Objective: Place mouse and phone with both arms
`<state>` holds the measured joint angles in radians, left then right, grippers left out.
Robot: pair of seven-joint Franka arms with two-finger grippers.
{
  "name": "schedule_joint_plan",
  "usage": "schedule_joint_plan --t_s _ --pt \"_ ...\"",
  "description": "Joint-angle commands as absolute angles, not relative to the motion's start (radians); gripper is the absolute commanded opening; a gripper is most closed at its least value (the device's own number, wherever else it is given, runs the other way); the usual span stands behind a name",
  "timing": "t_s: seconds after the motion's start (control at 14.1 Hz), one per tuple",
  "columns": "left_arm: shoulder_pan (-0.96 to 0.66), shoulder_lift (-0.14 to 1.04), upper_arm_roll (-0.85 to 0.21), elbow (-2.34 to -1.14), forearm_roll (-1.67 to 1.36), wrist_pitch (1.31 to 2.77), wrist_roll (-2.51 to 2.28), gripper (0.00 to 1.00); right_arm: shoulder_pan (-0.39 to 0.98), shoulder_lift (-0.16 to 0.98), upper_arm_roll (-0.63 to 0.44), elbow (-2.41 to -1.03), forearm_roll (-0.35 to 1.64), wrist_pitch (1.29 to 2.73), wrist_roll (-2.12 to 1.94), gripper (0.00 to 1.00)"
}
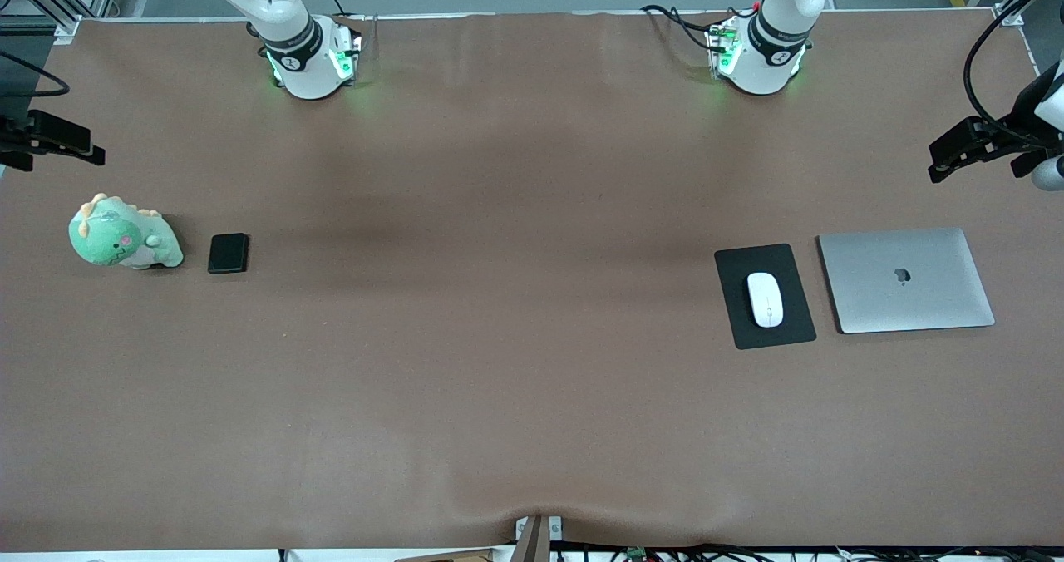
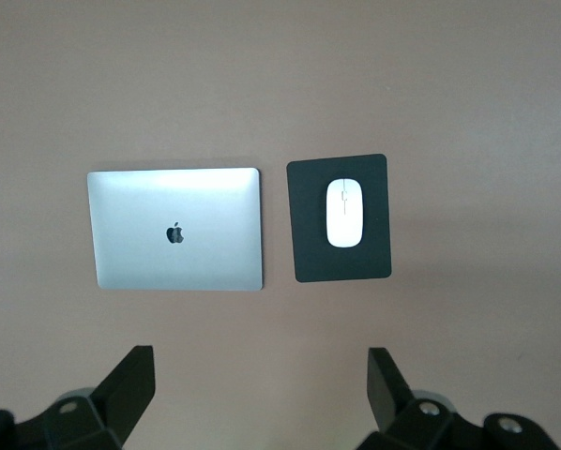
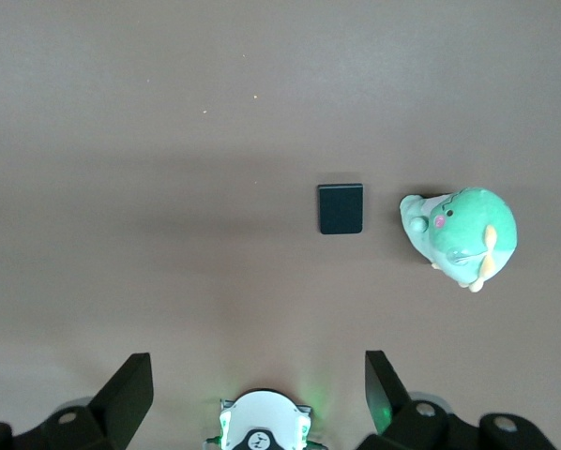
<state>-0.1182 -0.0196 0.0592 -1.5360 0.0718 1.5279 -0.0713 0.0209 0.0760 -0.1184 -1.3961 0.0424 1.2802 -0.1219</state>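
Mouse: I see the mouse point(image 1: 765, 299) lying on the mouse pad point(image 1: 765, 329), roughly at its middle, long axis along the pad's length.
Mouse pad: flat on the table point(image 1: 515, 354), just beside the closed silver laptop point(image 1: 906, 279), on the laptop's side toward the right arm's end.
Phone: the phone point(image 1: 228, 253) lies flat on the table, well apart from the mouse pad toward the right arm's end, just beside the green plush dinosaur point(image 1: 123, 236).
Left gripper: my left gripper point(image 2: 262, 394) hangs high over the table near the laptop's end, fingers spread wide, grasping nothing.
Right gripper: my right gripper point(image 3: 259, 394) hangs high over the table near the plush dinosaur's end, fingers point(image 3: 130, 394) spread apart, empty.
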Motion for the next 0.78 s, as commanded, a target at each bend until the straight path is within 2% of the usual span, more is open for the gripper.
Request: schedule_joint_plan --t_s 0.0,0.07,0.14,0.28,0.71 --pt "-0.117 -0.026 0.063 -1.523 0.061 1.522 -0.055 1.00 0.038 -0.058 -0.127 -1.576 0.046 1.385 -0.086 1.00" --pt "-0.117 -0.026 0.063 -1.523 0.061 1.520 -0.057 1.00 0.038 -0.113 -0.124 -1.656 0.046 1.437 -0.086 1.00" --pt "-0.115 -0.028 0.063 -1.523 0.061 1.520 -0.057 1.00 0.038 -0.126 -0.108 -1.672 0.043 1.439 -0.086 1.00" --pt "-0.114 -0.029 0.061 -1.523 0.061 1.519 -0.055 1.00 0.026 -0.133 -0.074 -1.671 0.023 1.434 -0.084 1.00" --pt "-0.112 -0.029 0.063 -1.523 0.063 1.519 -0.057 1.00 -0.009 -0.074 -0.072 -1.580 0.023 1.430 -0.092 1.00"
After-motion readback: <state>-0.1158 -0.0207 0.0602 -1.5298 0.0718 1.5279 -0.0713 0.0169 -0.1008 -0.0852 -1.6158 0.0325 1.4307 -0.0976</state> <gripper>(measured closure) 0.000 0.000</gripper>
